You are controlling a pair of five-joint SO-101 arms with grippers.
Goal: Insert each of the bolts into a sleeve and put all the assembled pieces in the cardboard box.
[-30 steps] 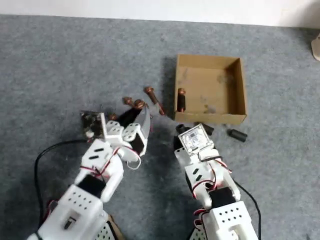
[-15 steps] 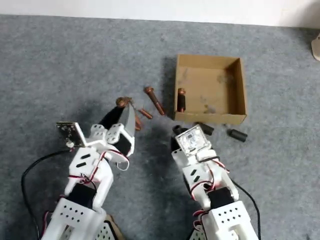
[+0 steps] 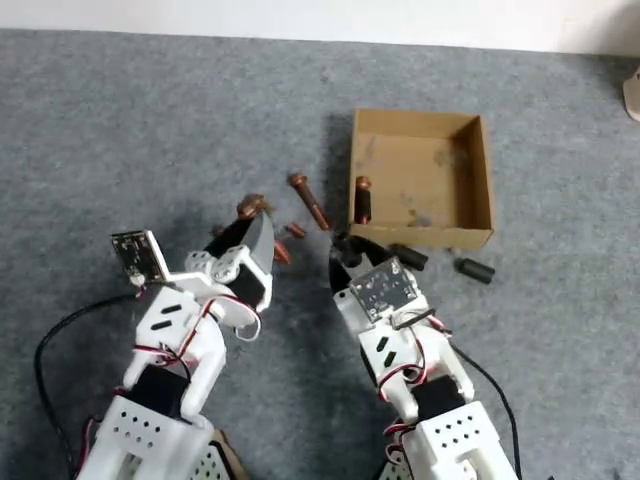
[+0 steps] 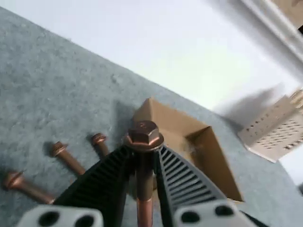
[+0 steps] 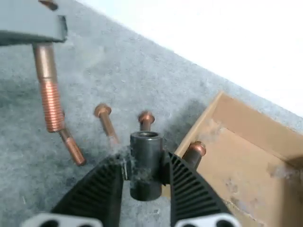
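My left gripper [image 3: 254, 236] is shut on a copper bolt [image 4: 144, 138], which stands head up between the fingers over the carpet, left of the cardboard box [image 3: 473, 176]. My right gripper [image 3: 346, 252] is shut on a black sleeve [image 5: 146, 161], open end up, close to the box's near left corner. The held bolt [image 5: 49, 95] hangs to one side of the sleeve, apart from it. An assembled piece [image 3: 362, 200] lies inside the box against its left wall. Loose bolts [image 3: 309, 201] lie on the carpet between the grippers and the box.
Two loose black sleeves [image 3: 408, 257] [image 3: 475, 270] lie in front of the box's near wall. A pale object [image 3: 632, 92] sits at the far right edge. Grey carpet [image 3: 150, 130] spreads open to the left and beyond the box.
My left gripper has swung left with the bolt. My right gripper has turned toward the left arm, and the sleeve now shows at its tip.
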